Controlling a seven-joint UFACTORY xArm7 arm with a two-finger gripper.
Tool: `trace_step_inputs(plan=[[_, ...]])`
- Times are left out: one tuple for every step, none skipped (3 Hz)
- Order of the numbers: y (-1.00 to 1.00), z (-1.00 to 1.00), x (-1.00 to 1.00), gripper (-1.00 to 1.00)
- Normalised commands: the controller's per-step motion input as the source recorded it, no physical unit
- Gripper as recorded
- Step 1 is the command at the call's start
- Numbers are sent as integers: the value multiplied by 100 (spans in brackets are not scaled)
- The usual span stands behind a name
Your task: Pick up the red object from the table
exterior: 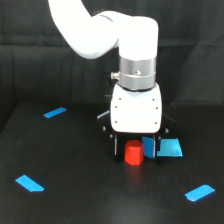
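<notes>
The table (90,200) is a flat matte black surface filling the lower part of the exterior view, with a black curtain (30,60) behind it. The white arm (100,30) enters from 11 o'clock and bends down to a metal wrist ring (137,72) and a white housing (136,111) just above centre. The gripper (135,146) hangs below the housing, low over the table; its dark fingers (115,145) show at each side, but whether they are apart or closed cannot be told. Five blue patches lie flat on the table: the largest (170,148) at 4 o'clock beside the gripper, one (149,147) just under the housing, one (200,192) further out at 4 o'clock, one (29,183) at 8 o'clock, one (55,112) at 9 o'clock. The red object (133,153) stands upright on the table at 5 o'clock from centre, directly below the gripper, between the finger positions; contact cannot be confirmed.
</notes>
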Motion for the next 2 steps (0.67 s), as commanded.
trace_step_inputs(plan=[[8, -1, -5, 54], [1, -4, 1, 50]])
